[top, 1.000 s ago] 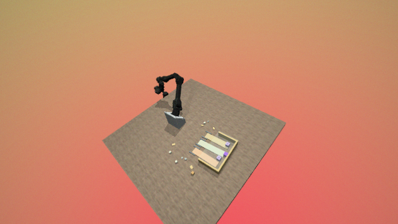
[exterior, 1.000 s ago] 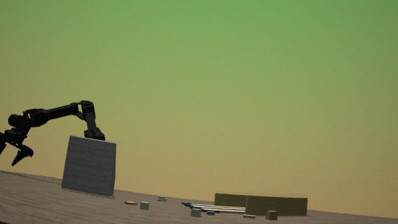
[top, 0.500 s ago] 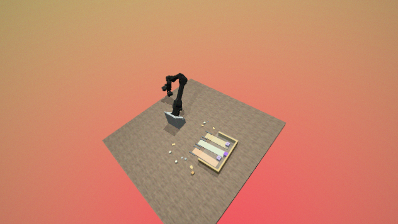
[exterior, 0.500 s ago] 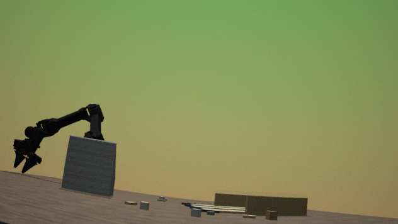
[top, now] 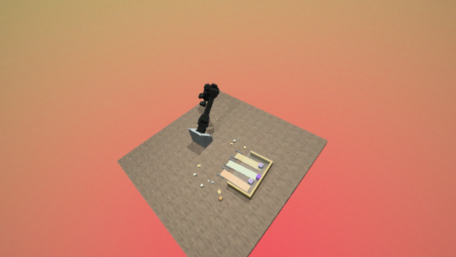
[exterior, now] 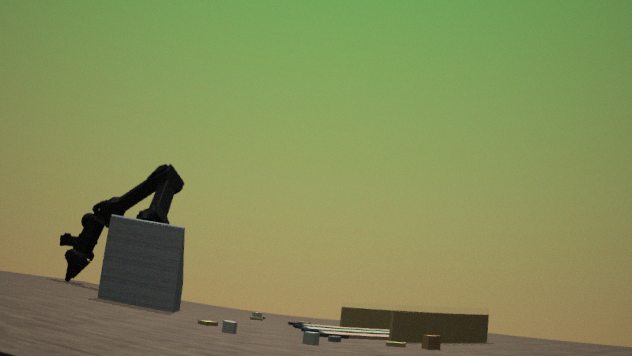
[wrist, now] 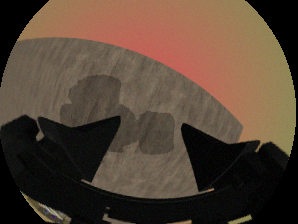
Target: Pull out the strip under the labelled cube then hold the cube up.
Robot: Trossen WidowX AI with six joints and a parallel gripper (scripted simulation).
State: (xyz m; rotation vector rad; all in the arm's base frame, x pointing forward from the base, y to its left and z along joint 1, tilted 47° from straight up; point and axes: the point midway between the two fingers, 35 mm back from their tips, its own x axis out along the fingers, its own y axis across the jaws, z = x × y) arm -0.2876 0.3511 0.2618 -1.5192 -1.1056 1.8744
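Three strips lie side by side in a low-walled tray (top: 256, 186) (exterior: 440, 327): a yellow strip (top: 247, 161), a pale green strip (top: 239, 169) and an orange strip (top: 234, 180). Dark rods stick out at their near ends. A light purple cube (top: 260, 165) is at the yellow strip's far end, a vivid purple cube (top: 258, 177) at the green strip's, and another light purple cube (top: 250, 181) on the orange one. Labels are too small to read. My gripper (exterior: 68, 279) (wrist: 150, 123) is open and empty, low over the table, far from the tray.
A grey upright panel (top: 200, 139) (exterior: 142, 262) stands beside the arm's base, between the arm and the tray. Several small blocks and chips lie scattered near the tray, among them an orange-brown block (top: 220, 198) (exterior: 431, 342). The table edge shows in the wrist view.
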